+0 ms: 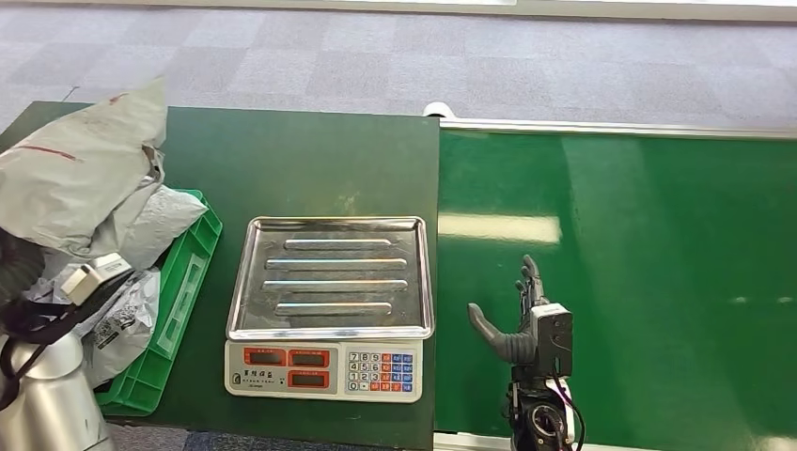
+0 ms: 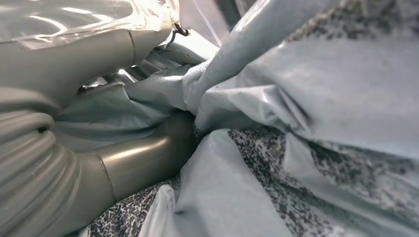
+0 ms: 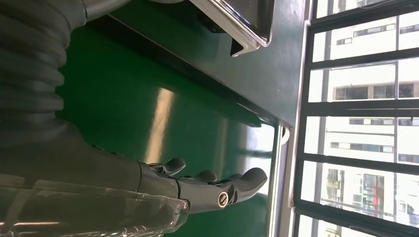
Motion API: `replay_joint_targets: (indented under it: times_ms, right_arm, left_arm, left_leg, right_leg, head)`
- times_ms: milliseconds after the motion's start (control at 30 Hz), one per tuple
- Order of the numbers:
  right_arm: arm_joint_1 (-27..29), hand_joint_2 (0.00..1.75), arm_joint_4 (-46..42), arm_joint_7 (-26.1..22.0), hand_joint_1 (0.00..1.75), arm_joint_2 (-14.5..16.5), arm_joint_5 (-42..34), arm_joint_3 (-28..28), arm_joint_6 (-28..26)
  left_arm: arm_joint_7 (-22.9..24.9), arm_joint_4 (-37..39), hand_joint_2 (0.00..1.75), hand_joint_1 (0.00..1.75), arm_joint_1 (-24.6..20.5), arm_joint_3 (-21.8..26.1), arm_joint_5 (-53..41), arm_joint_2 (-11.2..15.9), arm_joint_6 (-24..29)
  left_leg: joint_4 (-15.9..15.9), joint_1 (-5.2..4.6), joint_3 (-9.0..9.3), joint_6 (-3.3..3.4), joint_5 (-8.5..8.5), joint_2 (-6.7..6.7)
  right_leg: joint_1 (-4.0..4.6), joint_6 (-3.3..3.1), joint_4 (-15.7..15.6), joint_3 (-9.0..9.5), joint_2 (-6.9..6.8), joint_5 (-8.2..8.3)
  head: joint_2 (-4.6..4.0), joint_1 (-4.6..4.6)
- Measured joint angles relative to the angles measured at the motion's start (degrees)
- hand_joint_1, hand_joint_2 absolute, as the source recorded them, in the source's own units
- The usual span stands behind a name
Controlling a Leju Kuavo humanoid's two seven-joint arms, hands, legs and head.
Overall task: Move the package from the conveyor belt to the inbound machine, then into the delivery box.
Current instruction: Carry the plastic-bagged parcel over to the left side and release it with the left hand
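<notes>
A large grey plastic package stands crumpled above the green delivery box at the left. In the left wrist view my left hand sits among the grey bags, and a fold of the package lies pinched between its thumb and fingers. From the head the packages hide that hand; my left arm rises at the bottom left. Over the bare green conveyor belt, my right hand hovers with its fingers spread and holds nothing.
The weighing machine, with a bare steel pan, stands on the dark green table between box and belt. More grey parcels lie in the box. Grey carpet stretches beyond the table.
</notes>
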Motion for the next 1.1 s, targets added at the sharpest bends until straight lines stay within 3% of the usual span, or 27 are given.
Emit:
replay_joint_targets:
  times_ms: [167,400,600,667,800,867,933,967,1033,1100]
  right_arm:
    - [-0.1,1.75,0.0,0.6,0.00,0.0,0.1,0.3,0.7]
    - [-0.1,1.75,0.0,0.8,0.00,0.0,0.2,0.5,0.8]
    - [-0.1,1.75,0.0,1.0,0.00,0.0,0.5,0.7,0.3]
    - [0.0,1.75,-0.2,1.3,0.00,0.0,0.1,0.7,0.9]
    - [0.0,1.75,-0.8,1.9,0.00,-0.1,-1.0,0.7,3.1]
    - [0.0,1.75,-1.1,2.1,0.00,-0.1,-1.2,0.7,3.7]
    - [0.0,1.75,-1.3,2.2,0.00,-0.1,-1.5,0.7,4.7]
    - [0.0,1.75,-1.4,2.2,0.00,-0.1,-1.7,0.7,5.4]
    - [0.0,1.75,-1.6,2.3,0.00,-0.1,-2.1,0.7,6.9]
    - [0.0,1.75,-1.6,2.5,0.00,-0.1,-2.0,0.7,7.6]
  left_arm:
    - [0.0,1.4,1.75,1.75,-0.5,5.3,1.5,0.1,0.0]
    - [0.2,3.3,1.75,1.75,-1.1,8.7,1.7,0.3,0.0]
    - [2.4,13.3,1.75,1.75,-4.7,14.8,-5.1,2.1,0.0]
    - [9.1,19.3,1.75,1.75,-5.8,16.5,-11.4,2.7,0.1]
    - [29.4,33.1,1.75,1.75,-6.4,13.6,-19.1,6.6,0.1]
    - [33.6,38.7,1.75,1.21,-6.7,11.4,-19.9,8.6,0.1]
    - [36.1,42.7,1.75,0.42,-6.9,9.3,-19.8,10.3,-0.4]
    - [37.6,44.2,1.75,0.21,-6.9,8.2,-19.7,11.1,-1.1]
    - [40.7,46.3,1.75,0.03,-6.9,5.9,-19.5,12.5,-2.7]
    - [42.7,47.7,1.75,0.00,-6.8,3.7,-19.6,13.5,-3.4]
  left_leg:
    - [0.0,0.00,0.00,0.00,0.00,0.01]
    - [0.0,0.00,0.00,0.00,0.00,-0.01]
    - [0.0,0.01,0.08,-0.01,0.01,0.01]
    - [0.0,0.01,0.11,-0.01,0.01,0.07]
    - [0.0,0.01,0.14,-0.01,0.01,0.14]
    - [0.0,0.00,0.14,-0.01,0.00,0.13]
    - [0.0,0.00,0.16,-0.01,-0.01,0.16]
    - [0.0,0.00,0.18,-0.02,-0.01,0.18]
    - [0.0,0.00,0.23,-0.02,-0.02,0.18]
    - [-0.1,0.01,0.29,-0.03,-0.02,0.17]
  right_leg:
    - [0.00,0.00,0.0,0.01,0.01,0.00]
    - [0.00,0.00,0.0,0.02,0.01,0.00]
    - [0.01,-0.01,0.0,0.05,0.04,-0.01]
    - [0.01,-0.02,0.0,0.06,0.09,0.00]
    - [0.01,-0.01,0.0,0.06,0.16,0.01]
    - [0.01,-0.01,0.0,0.07,0.16,0.01]
    - [0.00,-0.01,0.0,0.08,0.19,0.01]
    - [0.00,-0.01,0.0,0.09,0.21,0.01]
    - [0.00,-0.02,0.0,0.12,0.23,0.00]
    - [0.01,-0.03,0.0,0.17,0.23,0.00]
  head:
    - [0.00,0.01]
    - [0.00,0.01]
    - [0.00,0.02]
    - [0.00,0.02]
    - [0.00,0.01]
    - [0.00,0.01]
    - [0.00,0.02]
    - [0.00,0.01]
    - [0.00,0.00]
    - [0.00,-0.01]
